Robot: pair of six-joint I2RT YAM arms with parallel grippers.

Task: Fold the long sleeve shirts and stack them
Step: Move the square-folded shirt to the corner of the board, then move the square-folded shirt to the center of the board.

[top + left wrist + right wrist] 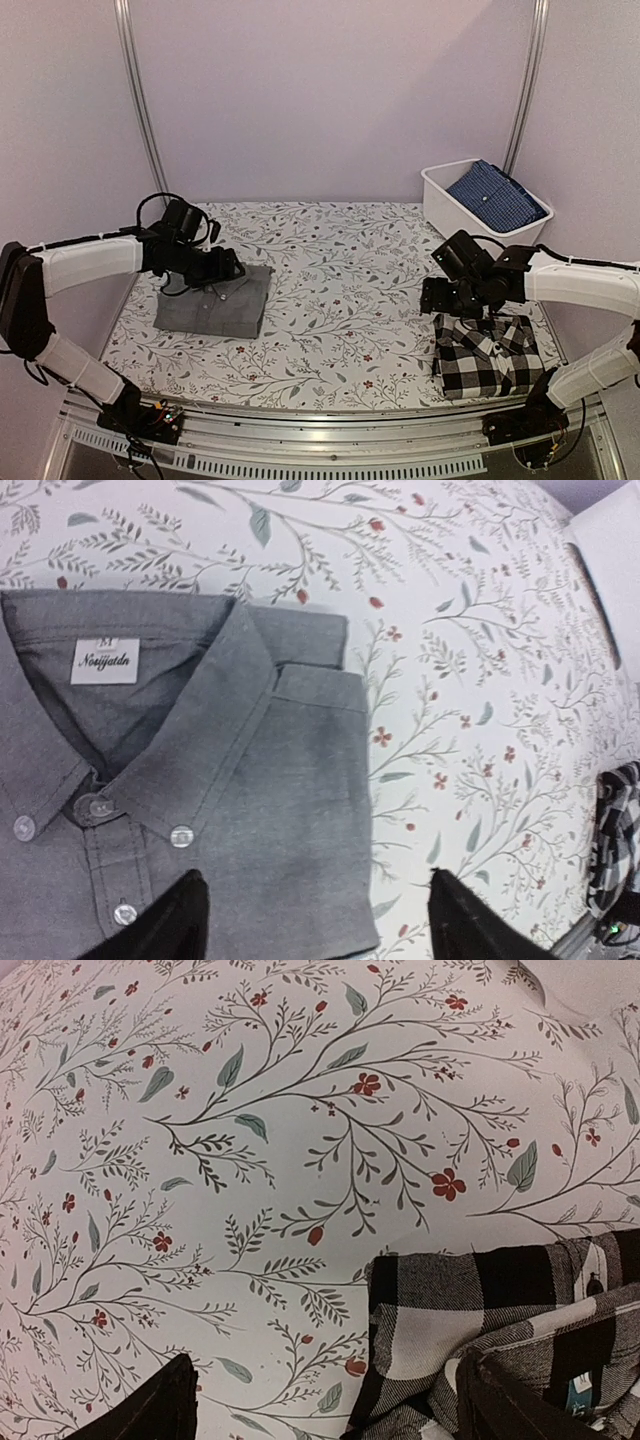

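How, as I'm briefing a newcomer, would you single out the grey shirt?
Find the floral table. On its left side lies the folded grey shirt. It is plain, unlike the checked shirt at right and the blue cloth in the bin.

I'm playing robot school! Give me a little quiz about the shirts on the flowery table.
1. True or false: the grey shirt is stacked on the checked shirt.
2. What lies in the white bin? A) a blue cloth B) a red cup C) nothing
3. Fill in: the left hand is above the ____ shirt.

Key: 1 false, they lie far apart; 2 A; 3 grey.
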